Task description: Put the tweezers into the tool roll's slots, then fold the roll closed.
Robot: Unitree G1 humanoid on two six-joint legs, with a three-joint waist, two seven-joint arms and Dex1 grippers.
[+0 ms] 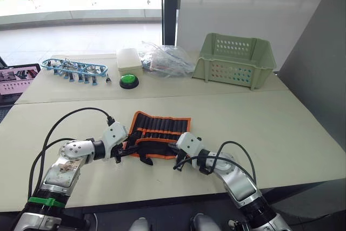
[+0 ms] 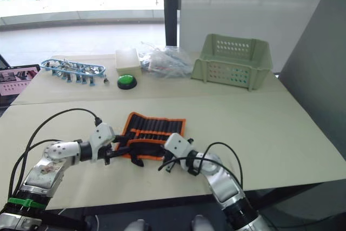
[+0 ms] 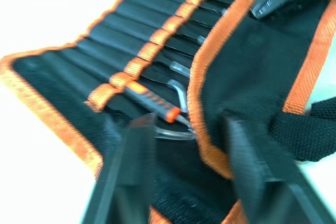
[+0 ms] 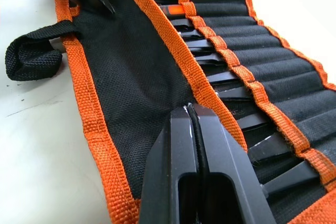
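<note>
The slotting looks done: the tweezers [image 4: 231, 74] sit in the pockets of the roll [image 1: 160, 128], so the step in hand is the fold. The roll lies open on the near table [image 1: 270, 128], between the two arms, with its near flap already turned up over the tool tips.

The left gripper [image 1: 123, 152] is at the roll's 9 o'clock end, fingers [image 3: 128, 177] spread with fabric and flap edge between them but not pinched. The right gripper [image 4: 190, 109] is at the 5 o'clock edge, fingers pressed together with their tips on the flap's orange binding; whether fabric is caught between them I cannot tell.

The roll's long axis runs 9 to 3 o'clock across the head view. The tweezers lie crosswise to it, side by side, tips toward 6 o'clock under the flap.

Next, I judge, both grippers must pinch the flap or an end firmly and carry it over evenly, keeping the strap [image 4: 31, 56] free for the last wrap
</note>
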